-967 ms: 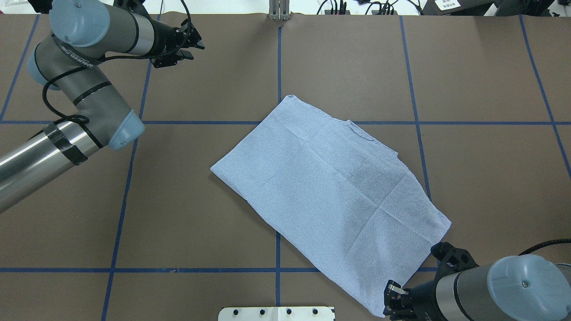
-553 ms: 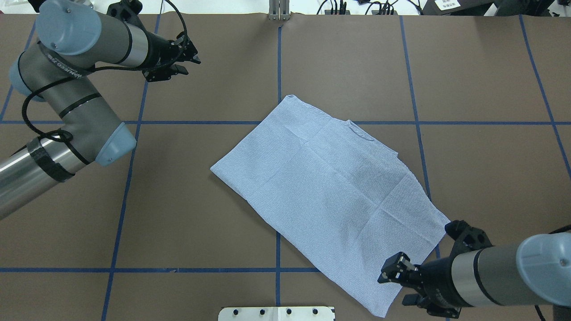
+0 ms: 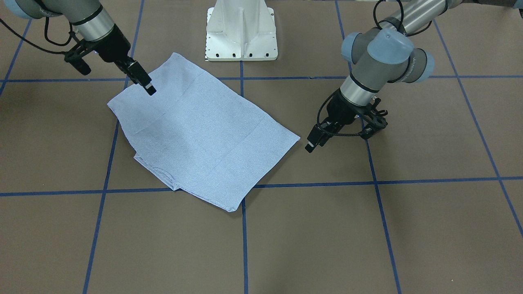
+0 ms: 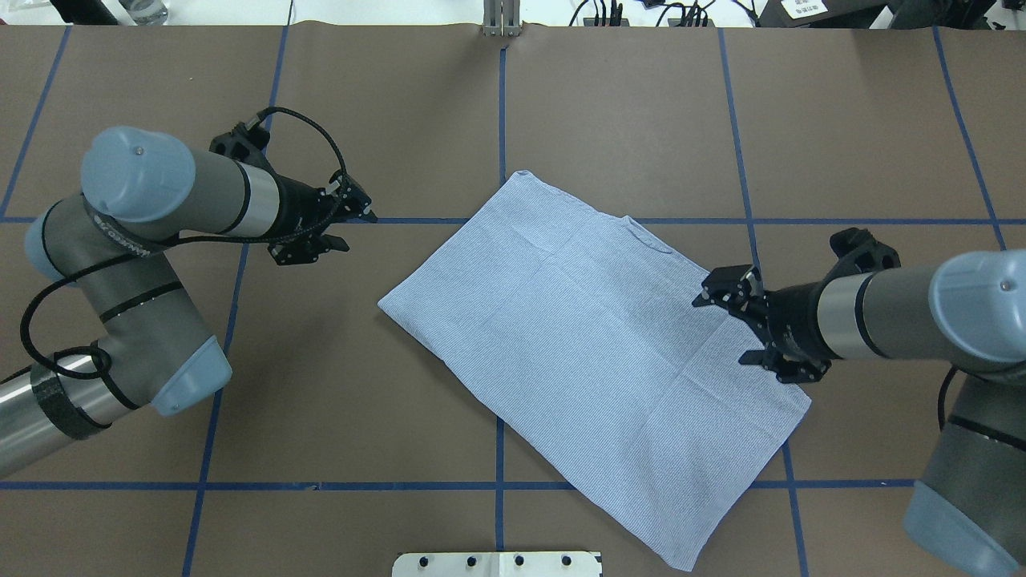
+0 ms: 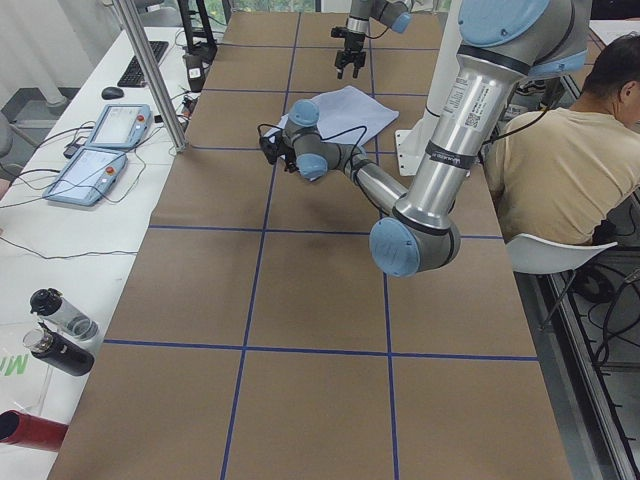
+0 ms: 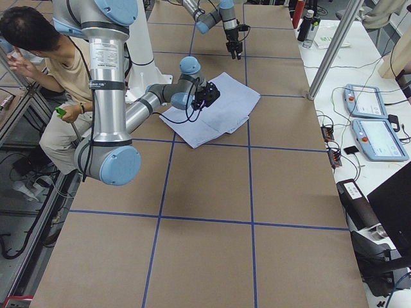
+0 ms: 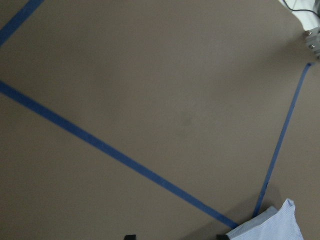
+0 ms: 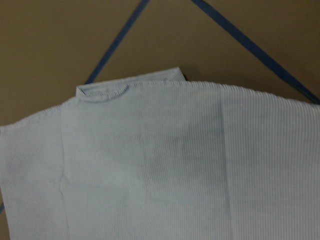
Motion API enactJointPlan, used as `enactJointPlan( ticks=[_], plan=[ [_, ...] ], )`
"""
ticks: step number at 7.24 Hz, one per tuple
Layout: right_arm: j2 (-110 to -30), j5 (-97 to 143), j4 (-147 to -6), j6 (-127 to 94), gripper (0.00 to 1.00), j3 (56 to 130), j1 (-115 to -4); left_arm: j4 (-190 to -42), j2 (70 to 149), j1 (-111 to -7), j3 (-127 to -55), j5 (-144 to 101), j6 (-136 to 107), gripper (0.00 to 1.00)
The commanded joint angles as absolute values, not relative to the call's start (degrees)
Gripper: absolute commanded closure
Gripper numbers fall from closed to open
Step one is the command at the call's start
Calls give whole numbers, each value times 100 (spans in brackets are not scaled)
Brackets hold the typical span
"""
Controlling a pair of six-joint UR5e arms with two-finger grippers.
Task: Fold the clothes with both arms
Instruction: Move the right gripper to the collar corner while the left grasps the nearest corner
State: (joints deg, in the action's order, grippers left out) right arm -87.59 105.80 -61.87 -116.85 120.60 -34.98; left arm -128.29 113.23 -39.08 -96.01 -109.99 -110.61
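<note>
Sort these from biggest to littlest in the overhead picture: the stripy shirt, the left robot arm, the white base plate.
1. Striped shirt
2. Left arm (nearer the camera, so enlarged)
3. White base plate, only its edge showing

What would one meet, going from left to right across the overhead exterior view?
Left arm's topmost blue joint cap → left gripper → striped shirt → right arm's upper blue joint cap. Right gripper omitted: it overlaps the shirt.

One shirt [image 4: 593,361], two arms [image 4: 160,192] [image 4: 898,308], one person [image 5: 560,170], perhaps three bottles [image 5: 62,313] [image 5: 60,351] [image 5: 22,430]
</note>
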Motion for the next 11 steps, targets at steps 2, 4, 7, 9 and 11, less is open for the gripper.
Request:
enactJointPlan(
  ticks=[2,4,7,9,11],
  plan=[
    [-8184,10529,-6196,-10978,0,11313,-4086,-13306,10952,-3210,-9554,-10504,-11883,38],
    [-8183,10512,-6196,-10969,0,11303,-4096,-13324,11021,-3112,-9432,-10389,-11839,38],
    [-8209,10503,-6196,-10969,0,11285,-4096,-13307,11109,-2972,-9334,-10345,-11821,38],
    [-8218,10503,-6196,-10969,0,11276,-4096,-13307,11241,-2866,-9177,-10134,-11821,39],
    [-8226,10494,-6196,-10960,0,11259,-4087,-13307,11241,-2874,-9167,-10125,-11830,78]
  ],
)
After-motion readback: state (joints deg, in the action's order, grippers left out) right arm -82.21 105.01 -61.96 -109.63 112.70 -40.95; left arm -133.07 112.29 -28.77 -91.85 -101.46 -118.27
